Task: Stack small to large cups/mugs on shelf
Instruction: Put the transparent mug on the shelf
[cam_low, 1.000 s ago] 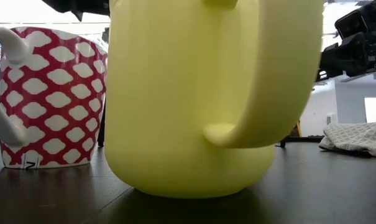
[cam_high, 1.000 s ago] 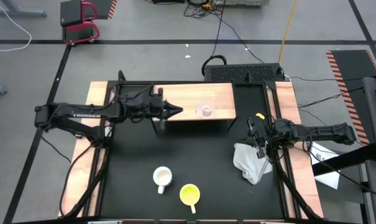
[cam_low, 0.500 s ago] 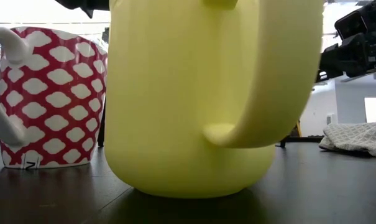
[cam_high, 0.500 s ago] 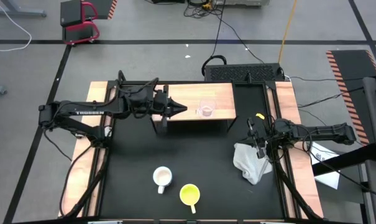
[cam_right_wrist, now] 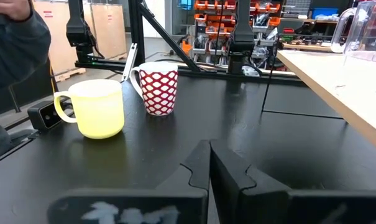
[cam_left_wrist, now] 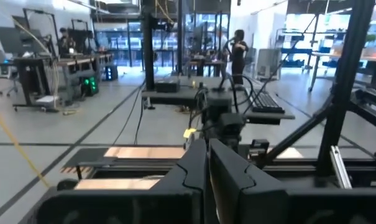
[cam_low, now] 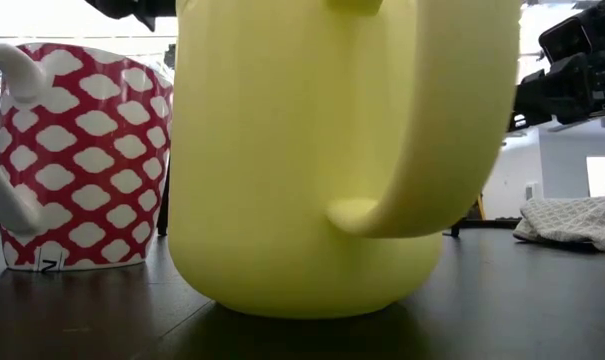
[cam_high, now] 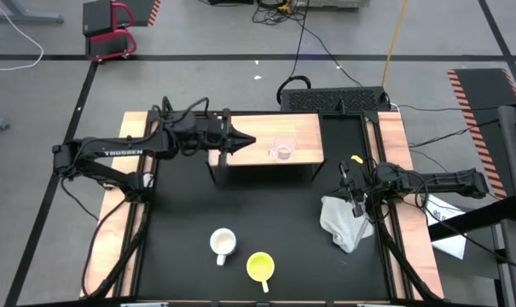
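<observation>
Cups sit in two places. The glass cup (cam_high: 282,149) stands upright on the shelf (cam_high: 262,128), right of the top's middle; in the right wrist view it shows clear at the shelf's edge (cam_right_wrist: 369,31). The white mug (cam_high: 223,245) and the yellow mug (cam_high: 260,267) stand on the black table (cam_high: 266,213) near its front edge, just beside each other, white to the left, both well apart from the shelf. In the low view the yellow mug (cam_low: 312,150) fills most of the picture, with the white mug's red pattern (cam_low: 82,160) behind it on the left.

The left gripper (cam_high: 247,141) hangs over the shelf's left part, pointing right toward the glass cup and clear of it. Its fingers (cam_left_wrist: 228,180) are pressed together and hold nothing.

The right gripper (cam_high: 350,192) waits at the table's right side, just beside a white cloth (cam_high: 343,222). Its fingers (cam_right_wrist: 231,171) are likewise together and empty, aimed across the table between the mugs and the shelf.

In the right wrist view a person's dark sleeve (cam_right_wrist: 17,37) shows beyond the table.
</observation>
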Controlling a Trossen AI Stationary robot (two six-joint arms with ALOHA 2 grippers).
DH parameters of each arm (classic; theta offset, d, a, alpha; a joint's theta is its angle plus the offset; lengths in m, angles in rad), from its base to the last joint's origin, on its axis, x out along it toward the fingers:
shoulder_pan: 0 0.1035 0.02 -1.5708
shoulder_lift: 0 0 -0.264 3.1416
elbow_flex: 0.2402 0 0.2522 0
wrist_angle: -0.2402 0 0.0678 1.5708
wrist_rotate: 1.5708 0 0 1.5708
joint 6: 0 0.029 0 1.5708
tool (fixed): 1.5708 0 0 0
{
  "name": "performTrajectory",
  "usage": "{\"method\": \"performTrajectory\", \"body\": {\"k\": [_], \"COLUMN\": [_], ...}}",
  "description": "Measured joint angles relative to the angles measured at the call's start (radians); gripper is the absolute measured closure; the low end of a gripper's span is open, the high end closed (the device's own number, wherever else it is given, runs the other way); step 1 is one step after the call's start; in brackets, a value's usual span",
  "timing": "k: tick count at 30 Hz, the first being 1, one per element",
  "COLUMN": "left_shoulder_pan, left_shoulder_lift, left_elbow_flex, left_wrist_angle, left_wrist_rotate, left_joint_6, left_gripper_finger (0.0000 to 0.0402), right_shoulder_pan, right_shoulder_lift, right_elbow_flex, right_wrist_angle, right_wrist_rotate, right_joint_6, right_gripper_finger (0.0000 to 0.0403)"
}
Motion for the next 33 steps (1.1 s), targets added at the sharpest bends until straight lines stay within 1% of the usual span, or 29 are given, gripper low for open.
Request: {"method": "performTrajectory", "body": {"k": [5,9,18,23,25,27,30,33], "left_shoulder_pan": [0.025,0.034,0.036,0.036,0.036,0.036,0.035,0.037], "left_shoulder_lift": [0.023,0.076,0.222,0.287,0.318,0.343,0.369,0.391], "left_elbow_flex": [0.029,0.083,0.264,0.391,0.435,0.472,0.520,0.553], "left_wrist_angle": [-0.003,-0.027,-0.055,-0.154,-0.180,-0.198,-0.221,-0.264], "left_wrist_rotate": [0.004,0.021,0.108,0.113,0.136,0.159,0.163,0.163], "left_joint_6": [-0.037,-0.048,-0.053,-0.043,-0.043,-0.050,-0.047,-0.021], "left_gripper_finger": [0.0380,0.0380,0.0380,0.0380,0.0380,0.0380,0.0380,0.0380], "right_shoulder_pan": [0.000,0.000,0.000,0.000,0.000,0.000,0.000,0.000], "right_shoulder_lift": [0.000,0.000,0.000,0.000,0.000,0.001,0.000,0.006], "right_elbow_flex": [0.000,0.000,0.000,0.000,0.000,-0.006,-0.036,-0.037], "right_wrist_angle": [0.000,0.000,0.000,0.000,0.000,0.003,0.035,0.000], "right_wrist_rotate": [0.000,0.000,0.000,0.000,0.000,0.000,0.000,0.002], "right_joint_6": [-0.008,-0.009,-0.008,-0.002,-0.004,-0.005,-0.005,-0.004], "right_gripper_finger": [0.0403,0.0403,0.0403,0.0403,0.0403,0.0403,0.0403,0.0403]}}
